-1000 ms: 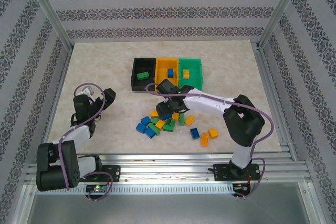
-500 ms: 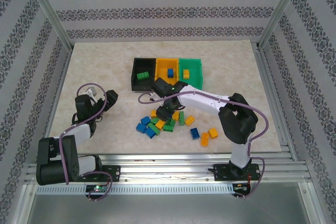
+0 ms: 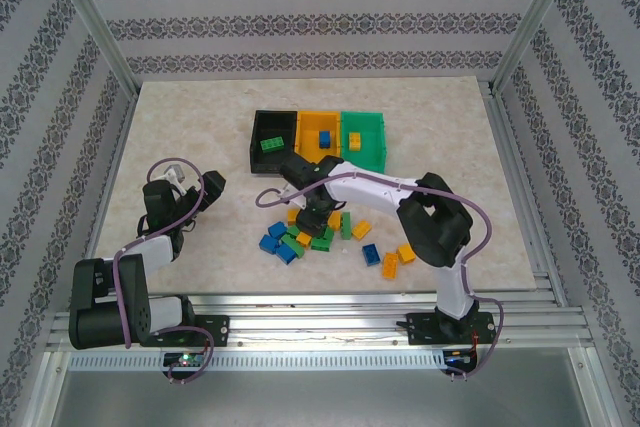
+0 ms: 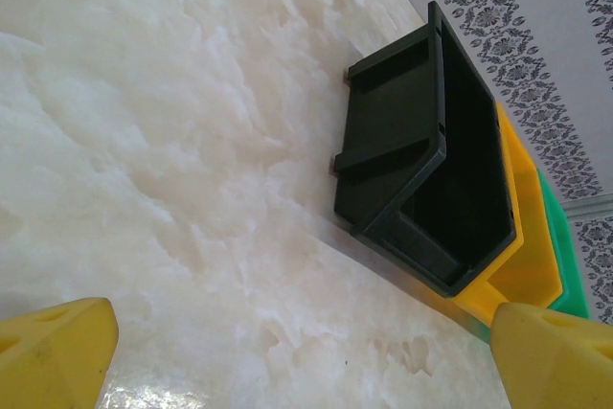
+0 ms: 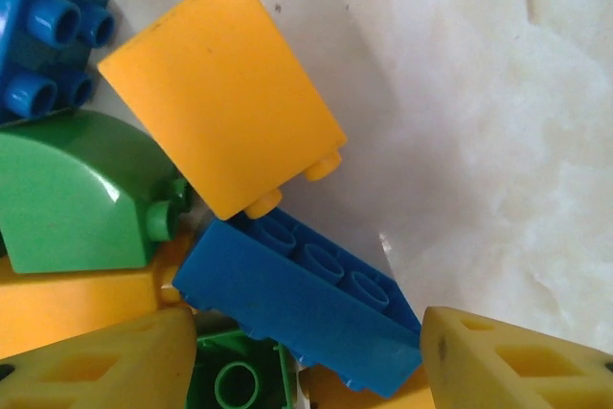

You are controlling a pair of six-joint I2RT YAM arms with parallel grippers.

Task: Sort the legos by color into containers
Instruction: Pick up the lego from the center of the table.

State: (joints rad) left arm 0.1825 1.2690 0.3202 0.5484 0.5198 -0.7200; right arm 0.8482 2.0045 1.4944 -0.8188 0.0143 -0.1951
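Here, your right gripper (image 5: 306, 363) hangs half-open over the loose legos (image 3: 300, 239), just in front of the containers (image 3: 320, 114). Its fingertips flank a blue brick (image 5: 287, 299); whether it grips, you cannot tell. Your left gripper (image 4: 306, 347) gapes wide, empty.

Nothing here for you to read, no lettering, label, brand mark or number legible on the legos (image 3: 370, 254), none on the containers (image 3: 365, 159), none on the marbled table (image 3: 200, 127), patterned walls (image 3: 300, 22) bear ornament only
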